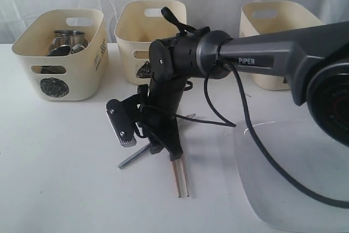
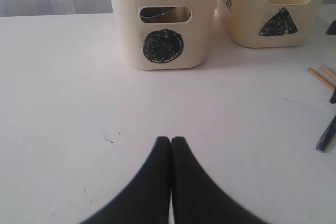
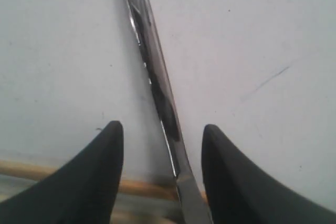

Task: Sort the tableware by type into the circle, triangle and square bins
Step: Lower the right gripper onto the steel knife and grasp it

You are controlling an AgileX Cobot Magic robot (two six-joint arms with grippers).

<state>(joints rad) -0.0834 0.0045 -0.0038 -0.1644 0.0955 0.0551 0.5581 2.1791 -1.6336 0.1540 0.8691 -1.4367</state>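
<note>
One steel cutlery handle (image 3: 155, 72) lies flat on the white table (image 3: 262, 35) and runs straight through the gap of the right gripper (image 3: 161, 125). Jaws are part open, one black finger (image 3: 100, 171) on each side, neither touching the steel as far as the wrist view shows. Can't tell if it's the knife, fork or spoon; the working end is out of frame. Wooden chopsticks (image 3: 142, 187) lie crosswise under or against the handle, close behind the fingertips toward the wrist. Handling: thin, rigid, light, and polished so likely slippery. It sits low on the table, so the fingertips need to go right down to the surface, and a pinch across the narrow width at mid-handle looks best. Risk: closing too far back catches a chopstick too, and gripping too near one end may let the piece pivot in the pads. Left gripper (image 2: 171, 141) is clenched on nothing and hovers over bare table, with the circle bin (image 2: 164, 24) straight ahead of it and the triangle bin (image 2: 273, 9) ahead and off to one side. Circle bin already holds steel mugs (image 1: 68, 39). Third bin (image 1: 289, 17) sits beyond the right arm, mark not visible. Large plate (image 1: 272, 211) lies on the table beside the right gripper, apart from it, untouched.
</note>
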